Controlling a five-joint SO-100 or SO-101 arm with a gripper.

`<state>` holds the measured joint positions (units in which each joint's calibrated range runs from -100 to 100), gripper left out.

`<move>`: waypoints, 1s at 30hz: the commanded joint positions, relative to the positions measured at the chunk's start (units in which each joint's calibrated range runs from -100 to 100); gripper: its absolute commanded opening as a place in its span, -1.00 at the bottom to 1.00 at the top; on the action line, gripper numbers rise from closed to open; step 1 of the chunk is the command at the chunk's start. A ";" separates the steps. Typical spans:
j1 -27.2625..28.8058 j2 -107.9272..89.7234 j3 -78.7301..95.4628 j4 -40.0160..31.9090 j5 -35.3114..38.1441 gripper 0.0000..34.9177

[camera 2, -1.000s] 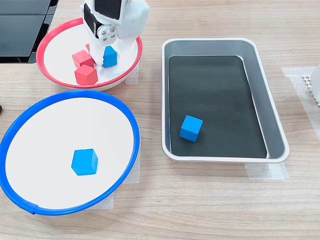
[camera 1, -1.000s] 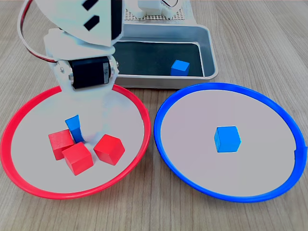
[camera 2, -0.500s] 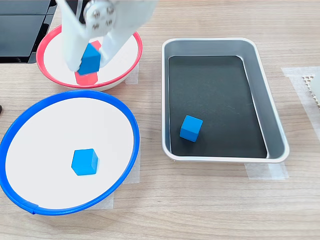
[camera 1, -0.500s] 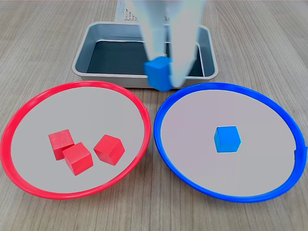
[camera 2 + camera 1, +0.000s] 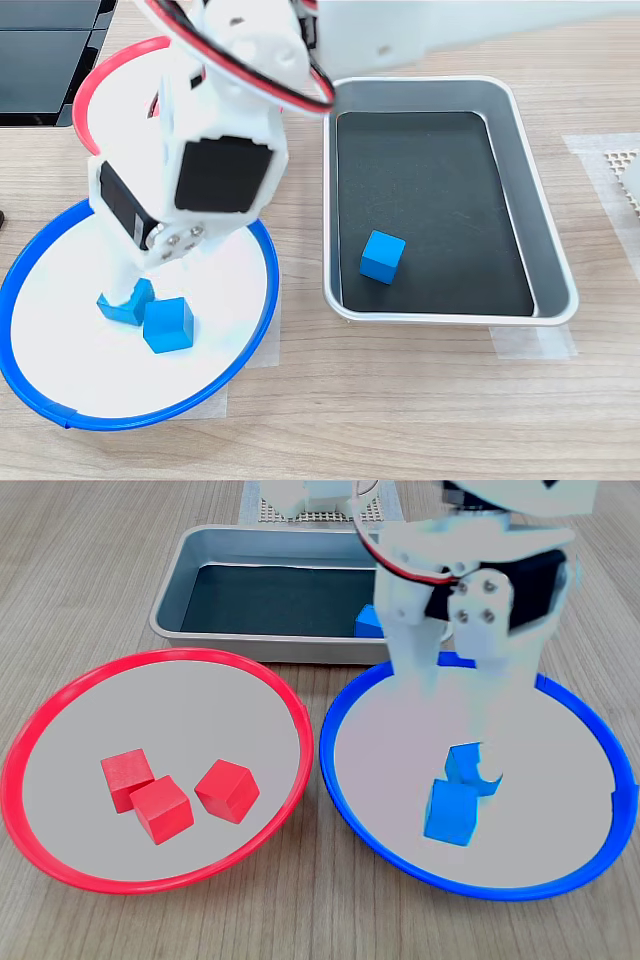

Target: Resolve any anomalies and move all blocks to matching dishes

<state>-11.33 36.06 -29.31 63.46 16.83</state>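
Note:
My gripper (image 5: pixel 462 792) reaches down into the blue-rimmed dish (image 5: pixel 600 730) at the first exterior view's right. A tilted blue block (image 5: pixel 450 815) sits at its fingertips, seen too in the second exterior view as the blue block (image 5: pixel 124 305). One finger (image 5: pixel 497 735) touches it; the other is blurred, so the grip is unclear. A second blue block (image 5: pixel 168 325) lies beside it, half hidden as the block (image 5: pixel 461 761) behind that finger. Three red blocks (image 5: pixel 165 805) rest in the red-rimmed dish (image 5: pixel 60 705). A third blue block (image 5: pixel 382 256) lies in the tray.
The grey metal tray (image 5: pixel 550 240) with a dark bottom stands beyond the dishes. The arm's body (image 5: pixel 220 175) hides most of the red-rimmed dish (image 5: pixel 110 75) in the second exterior view. A pale perforated base (image 5: pixel 300 512) sits behind the tray.
The gripper lifted a blue block out of the red-rimmed dish, carried it across and lowered it into the blue-rimmed dish beside the block lying there. The red blocks have not moved.

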 commanded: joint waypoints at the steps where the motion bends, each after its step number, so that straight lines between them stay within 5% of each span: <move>1: 0.17 -5.74 2.50 2.62 1.27 0.00; 12: 4.41 -34.48 27.99 17.47 8.01 0.04; 23: 4.22 -42.93 57.21 1.38 11.72 0.01; 30: 1.12 -40.11 58.94 0.31 11.62 -0.04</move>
<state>-9.47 -4.26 29.40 64.27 28.45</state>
